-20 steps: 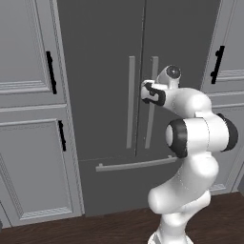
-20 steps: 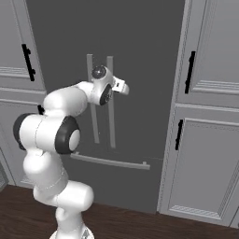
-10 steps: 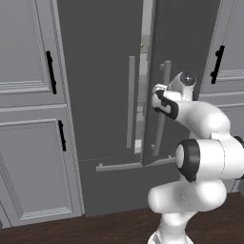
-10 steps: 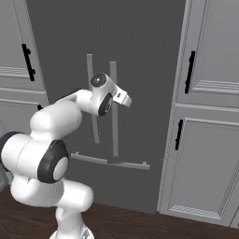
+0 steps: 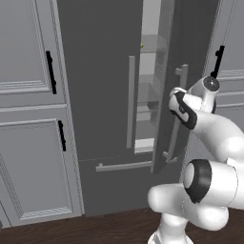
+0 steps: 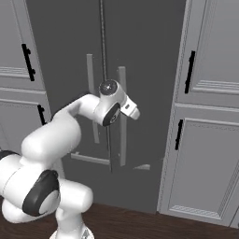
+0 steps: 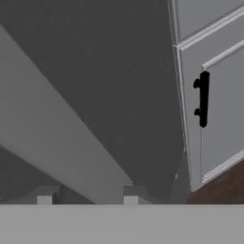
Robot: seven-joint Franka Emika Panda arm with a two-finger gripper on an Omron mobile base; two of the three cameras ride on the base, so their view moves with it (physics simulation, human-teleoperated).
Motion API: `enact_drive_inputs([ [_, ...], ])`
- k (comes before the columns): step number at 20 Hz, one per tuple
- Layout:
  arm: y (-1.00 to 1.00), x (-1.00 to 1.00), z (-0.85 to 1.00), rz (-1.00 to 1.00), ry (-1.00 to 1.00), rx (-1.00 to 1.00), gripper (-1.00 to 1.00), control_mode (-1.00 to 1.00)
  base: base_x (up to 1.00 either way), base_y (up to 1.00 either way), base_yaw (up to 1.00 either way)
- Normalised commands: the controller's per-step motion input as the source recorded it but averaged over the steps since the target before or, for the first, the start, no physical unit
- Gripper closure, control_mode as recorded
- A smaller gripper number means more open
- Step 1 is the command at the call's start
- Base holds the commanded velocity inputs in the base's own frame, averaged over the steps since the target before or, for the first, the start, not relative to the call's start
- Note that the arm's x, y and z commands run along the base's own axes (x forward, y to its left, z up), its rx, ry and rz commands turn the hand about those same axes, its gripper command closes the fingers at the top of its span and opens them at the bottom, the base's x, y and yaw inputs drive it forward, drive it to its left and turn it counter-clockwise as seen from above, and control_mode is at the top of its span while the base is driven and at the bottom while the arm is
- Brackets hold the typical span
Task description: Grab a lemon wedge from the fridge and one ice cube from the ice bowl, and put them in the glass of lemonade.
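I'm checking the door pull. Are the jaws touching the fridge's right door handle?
Touching. In the hand view the light handle runs between the two fingertips, closer to the right one; the left base view shows that door ajar.

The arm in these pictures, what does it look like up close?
The arm is built of smooth, rounded glossy white segments, with dark grey to black bands and discs at the joints. A round grey cap sits at the wrist. No loose cables show. The gripper ends in two small, square, grey finger tips.
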Motion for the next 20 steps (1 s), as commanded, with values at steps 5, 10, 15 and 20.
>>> enact_drive_inputs([
  [5, -1.0, -0.66, 0.21, -0.17, 0.0, 0.17, 1.0, -1.0, 0.0, 0.0, 0.0],
  [10, -0.73, -0.22, 0.37, -0.16, 0.09, 0.04, -1.0, -1.0, 0.0, 0.0, 0.0],
  [15, 0.04, -0.77, 0.93, 0.01, 0.01, 0.0, -1.0, -1.0, 0.0, 0.0, 0.0],
  [20, 0.57, -0.92, 0.98, 0.0, 0.0, -0.09, -1.0, -1.0, 0.0, 0.0, 0.0],
])
